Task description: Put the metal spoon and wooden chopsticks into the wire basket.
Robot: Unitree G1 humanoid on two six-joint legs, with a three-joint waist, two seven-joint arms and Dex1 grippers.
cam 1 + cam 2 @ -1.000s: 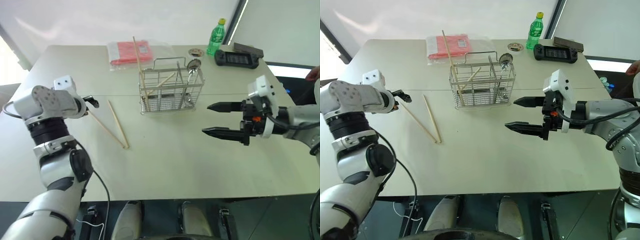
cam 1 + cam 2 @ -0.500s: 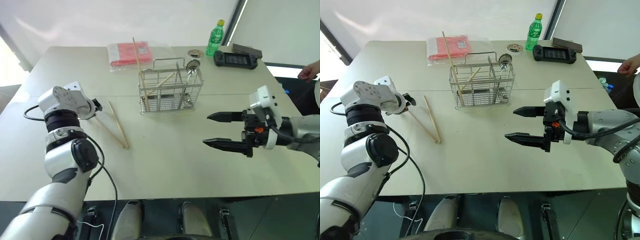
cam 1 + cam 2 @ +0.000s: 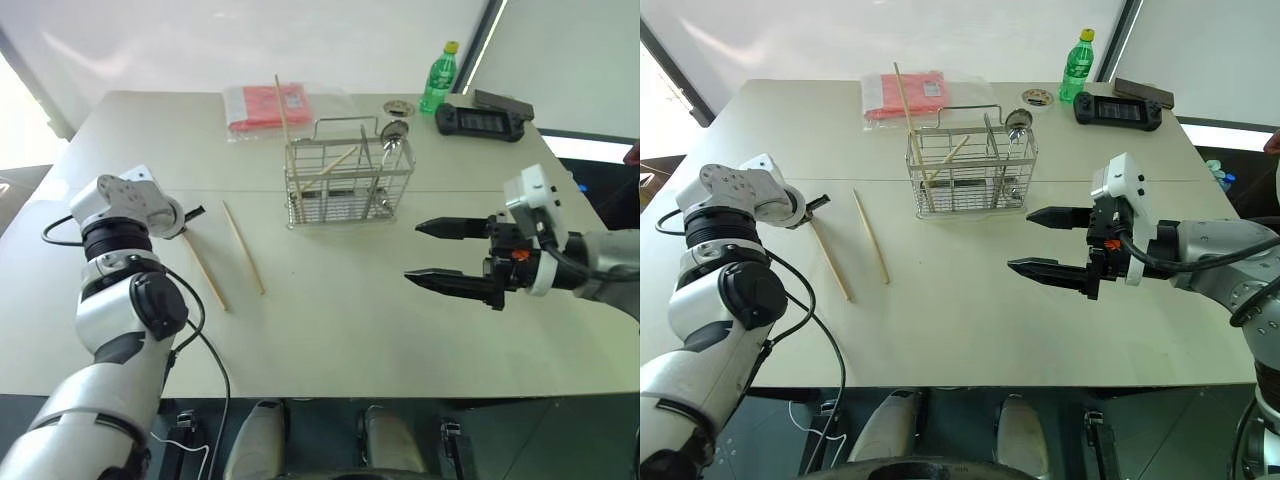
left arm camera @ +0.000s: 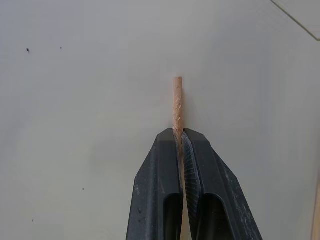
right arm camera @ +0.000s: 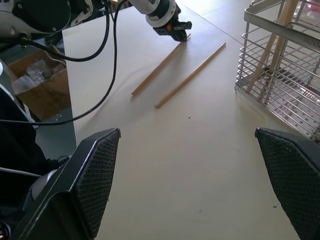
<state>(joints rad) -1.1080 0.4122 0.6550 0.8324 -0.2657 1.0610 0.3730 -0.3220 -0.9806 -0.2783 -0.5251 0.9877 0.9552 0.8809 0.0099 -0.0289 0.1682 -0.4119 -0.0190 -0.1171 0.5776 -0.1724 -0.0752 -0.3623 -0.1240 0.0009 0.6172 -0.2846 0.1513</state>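
My left gripper [image 3: 192, 213] is shut on the end of one wooden chopstick [image 3: 205, 270], whose other end rests on the table. In the left wrist view the stick [image 4: 177, 100] pokes out between the closed fingertips [image 4: 167, 145]. A second chopstick [image 3: 244, 248] lies flat just right of it. The wire basket [image 3: 350, 185] stands mid-table and holds more chopsticks [image 3: 283, 130] upright. The metal spoon [image 3: 393, 131] stands in it too, bowl up. My right gripper [image 3: 413, 252] hovers open over the table right of the basket, holding nothing.
Behind the basket lie a red packet [image 3: 267, 105], a small round object [image 3: 396, 106], a green bottle [image 3: 436, 78], a black handheld console [image 3: 489, 120] and a dark box [image 3: 505, 99]. A cardboard box [image 5: 35, 82] sits beyond the table's left edge.
My left gripper has closed on the chopstick's end. That stick has swung, so its far end no longer meets the other chopstick. The right gripper has stayed put and open.
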